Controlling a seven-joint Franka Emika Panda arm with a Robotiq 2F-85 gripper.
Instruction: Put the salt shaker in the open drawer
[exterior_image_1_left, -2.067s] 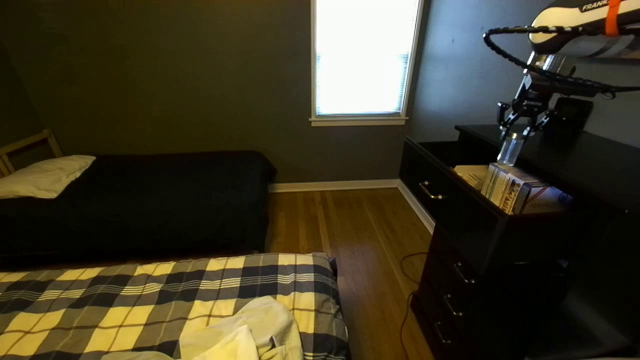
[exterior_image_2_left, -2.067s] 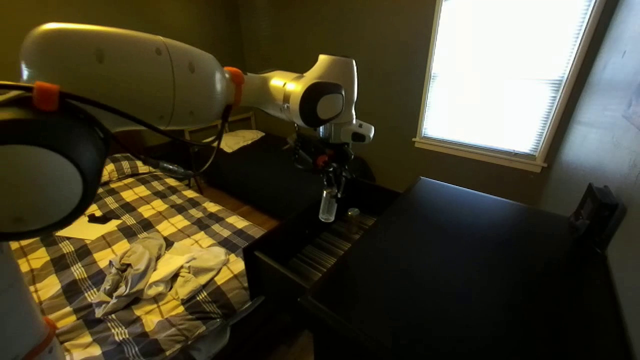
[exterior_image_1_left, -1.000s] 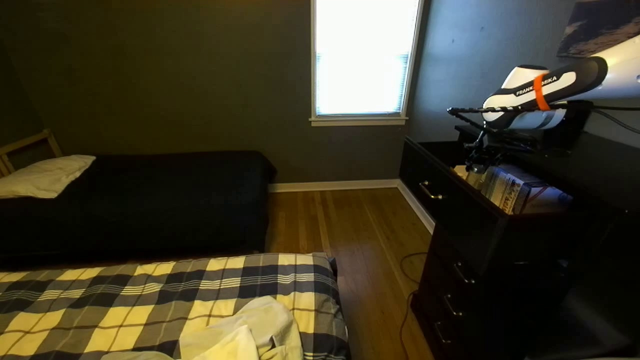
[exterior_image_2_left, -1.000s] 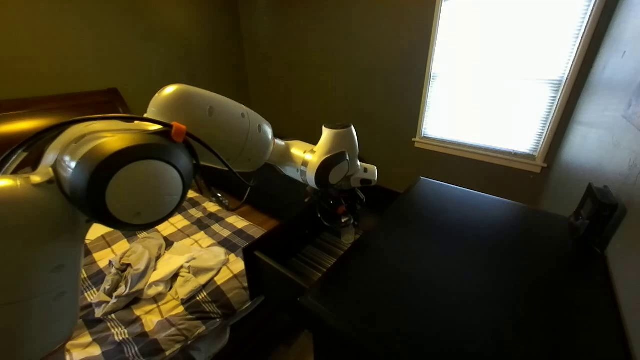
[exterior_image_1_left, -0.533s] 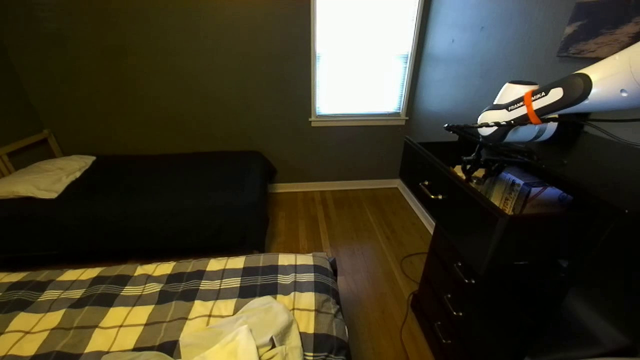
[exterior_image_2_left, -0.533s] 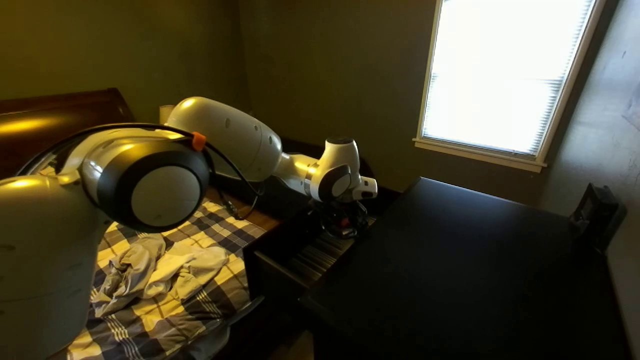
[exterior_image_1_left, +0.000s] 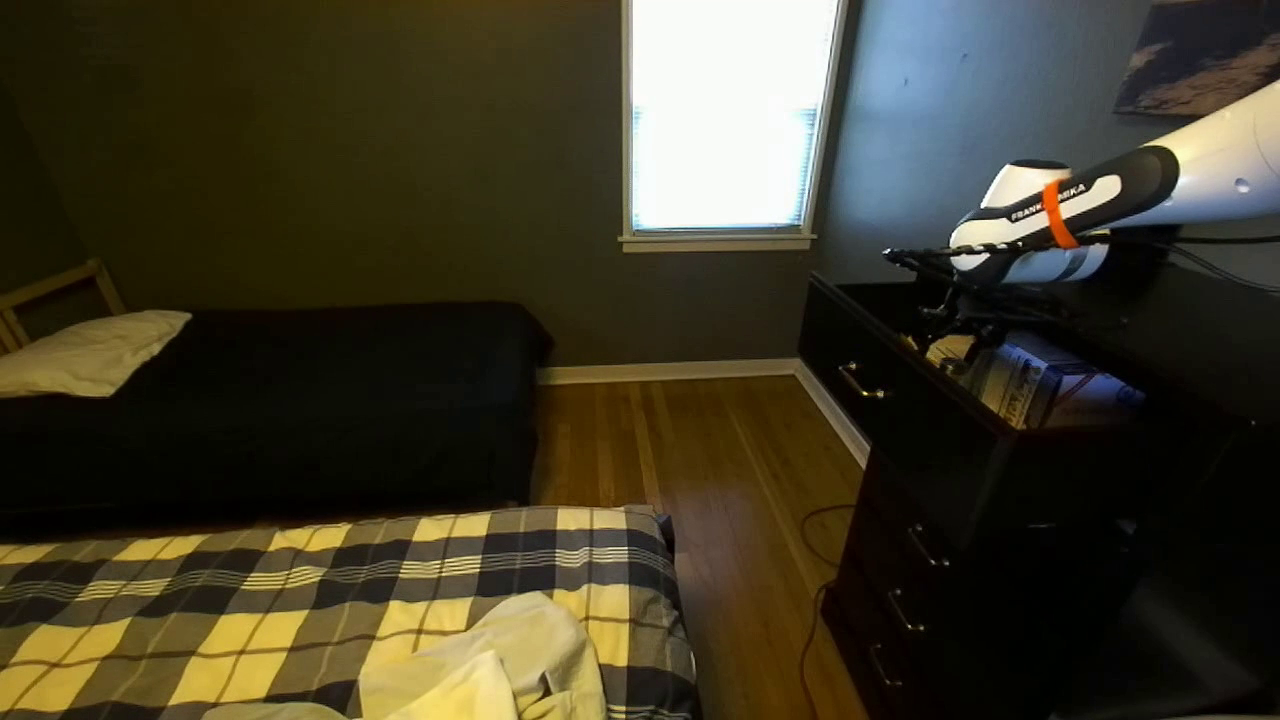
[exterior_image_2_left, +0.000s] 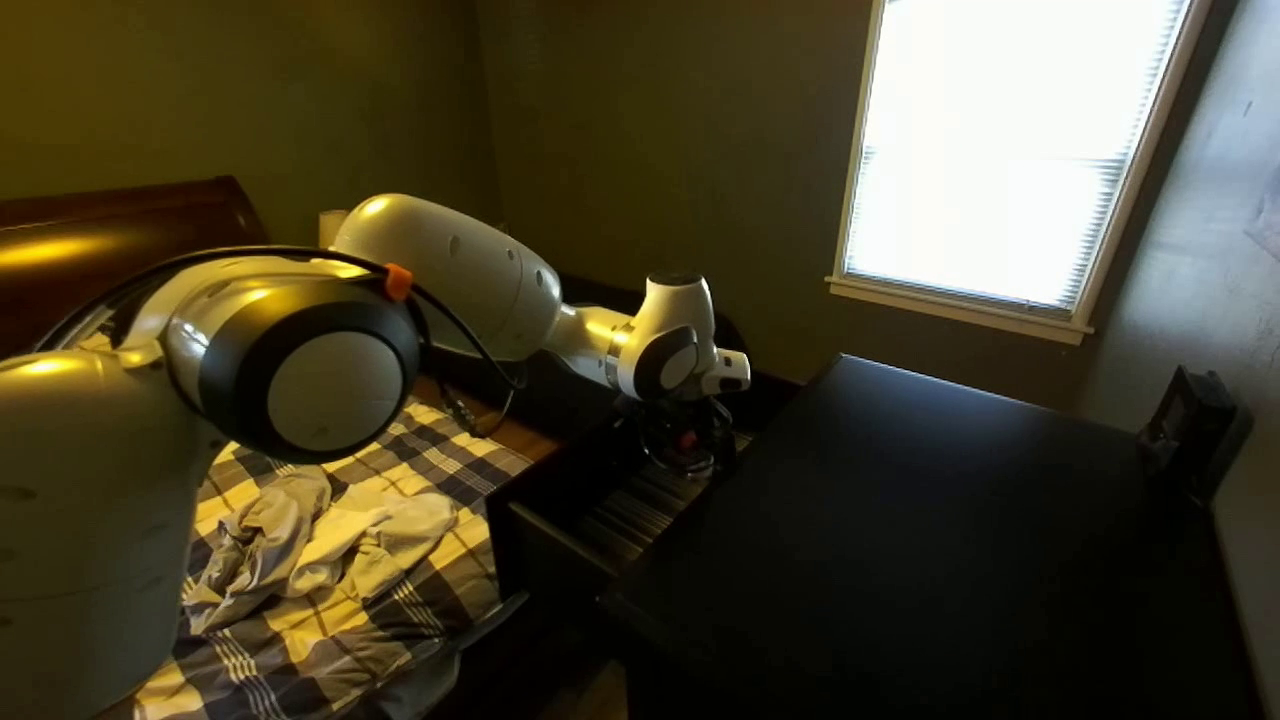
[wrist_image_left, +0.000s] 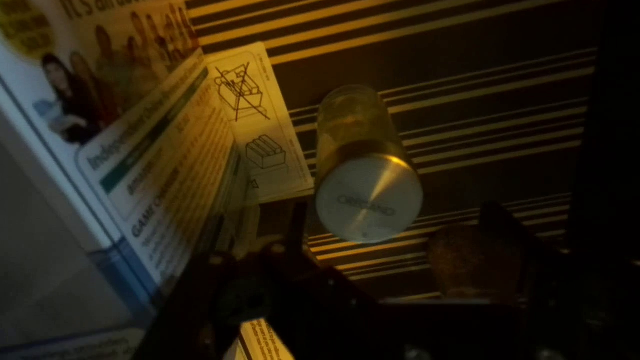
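A glass shaker (wrist_image_left: 369, 197), taken as the task's salt shaker although its silver lid seems to read OREGANO, stands on the striped bottom of the open drawer (exterior_image_1_left: 920, 440). My gripper (wrist_image_left: 396, 204) is just above it, jaws apart, the lid showing past the fingertips with a gap on both sides. Beside the right-hand finger is a dim brown rounded shape (wrist_image_left: 470, 260); what it is I cannot tell. In an exterior view the dark gripper (exterior_image_1_left: 955, 348) reaches down into the drawer, the shaker's lid (exterior_image_1_left: 952, 367) barely visible beneath it.
Upright books (exterior_image_1_left: 1010, 385) fill the drawer's near part, close to the gripper. A printed card (wrist_image_left: 260, 125) lies by the shaker. The black dresser top (exterior_image_2_left: 930, 520) is beside the arm, with a small black object (exterior_image_2_left: 1195, 435) near the wall. A plaid bed (exterior_image_1_left: 250, 620) stands opposite.
My gripper has come down from above the books into the drawer, carrying the shaker. Within the last half second the jaws have opened and let it go; the arm has barely shifted since.
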